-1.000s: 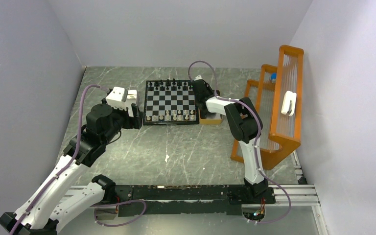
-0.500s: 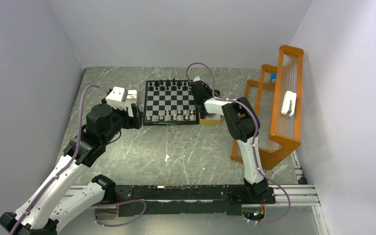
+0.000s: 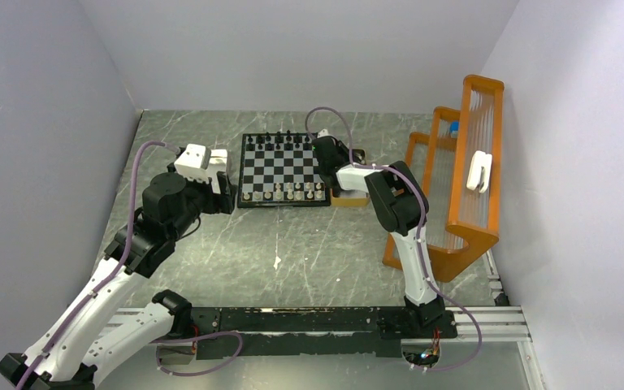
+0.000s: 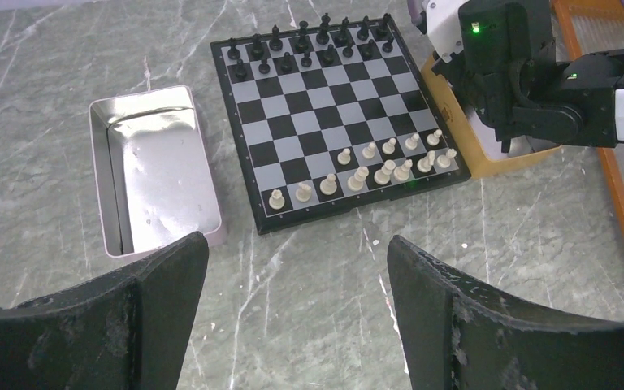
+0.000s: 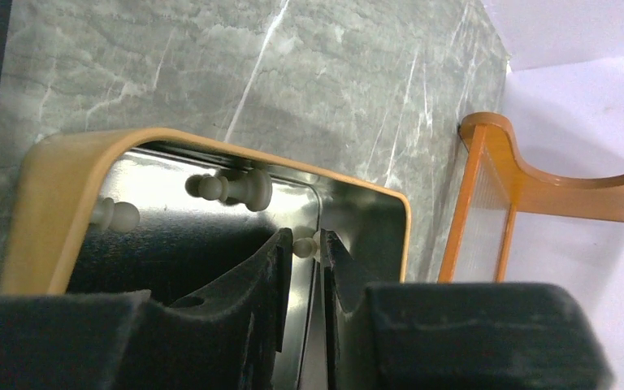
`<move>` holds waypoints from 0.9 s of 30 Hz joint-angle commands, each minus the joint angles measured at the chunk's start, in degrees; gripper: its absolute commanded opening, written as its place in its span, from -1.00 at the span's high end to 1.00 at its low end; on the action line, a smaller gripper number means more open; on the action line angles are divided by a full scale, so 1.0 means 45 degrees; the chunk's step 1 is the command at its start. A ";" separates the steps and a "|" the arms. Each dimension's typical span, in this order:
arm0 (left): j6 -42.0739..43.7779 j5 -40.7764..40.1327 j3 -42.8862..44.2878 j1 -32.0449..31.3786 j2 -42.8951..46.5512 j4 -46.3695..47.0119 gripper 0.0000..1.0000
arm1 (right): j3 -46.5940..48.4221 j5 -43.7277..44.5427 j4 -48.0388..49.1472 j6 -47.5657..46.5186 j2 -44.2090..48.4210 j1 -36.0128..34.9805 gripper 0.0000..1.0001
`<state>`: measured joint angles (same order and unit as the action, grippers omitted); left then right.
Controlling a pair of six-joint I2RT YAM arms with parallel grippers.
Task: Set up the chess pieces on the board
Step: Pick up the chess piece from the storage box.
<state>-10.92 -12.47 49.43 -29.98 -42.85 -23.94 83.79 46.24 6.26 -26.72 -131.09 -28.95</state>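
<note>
The board (image 4: pixel 337 114) lies mid-table, with black chess pieces (image 4: pixel 309 45) along its two far rows and cream ones (image 4: pixel 374 162) on its near rows. My right gripper (image 5: pixel 307 242) reaches down into the tan-rimmed tray (image 5: pixel 57 195) beside the board's right edge. Its jaws are shut on a small cream piece (image 5: pixel 302 245) at their tips. Two more cream pieces (image 5: pixel 231 188) lie loose in that tray. My left gripper (image 4: pixel 296 238) hangs open high up to the left of the board, holding nothing.
A silvery metal tray (image 4: pixel 158 175) sits left of the board. An orange wire rack (image 3: pixel 463 179) stands along the right wall, with a white object (image 3: pixel 479 171) on it. Walls close in the left, back and right.
The right arm's wrist has shifted slightly left over the tan tray, and its jaws have narrowed a little. The left arm has not moved.
</note>
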 commanded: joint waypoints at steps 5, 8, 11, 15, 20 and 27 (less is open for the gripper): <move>0.0024 -0.0198 0.0284 0.0079 0.0152 -0.0167 -0.70 | 0.0180 0.0575 0.0209 -0.0473 -0.0562 -0.0120 0.53; 0.0023 -0.0199 0.0285 0.0091 0.0167 -0.0167 -0.69 | 0.0247 0.0642 0.0166 -0.0510 -0.0634 -0.0139 0.54; 0.0022 -0.0213 0.0285 0.0086 0.0167 -0.0167 -0.69 | 0.0189 0.0643 0.0253 -0.0596 -0.0645 -0.0138 0.55; 0.0014 -0.0217 0.0285 0.0092 0.0164 -0.0167 -0.69 | 0.0190 0.0585 0.0248 -0.0575 -0.0692 -0.0130 0.57; 0.0007 -0.0220 0.0285 0.0080 0.0134 -0.0167 -0.69 | 0.0248 0.0568 0.0175 -0.0512 -0.0772 -0.0141 0.65; 0.0018 -0.0212 0.0285 0.0080 0.0157 -0.0158 -0.69 | -0.0110 0.0567 0.0209 -0.0299 -0.0176 -0.0163 0.75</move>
<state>-10.92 -12.51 49.45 -29.98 -42.85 -23.94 84.27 48.47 7.49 -28.73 -132.16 -29.47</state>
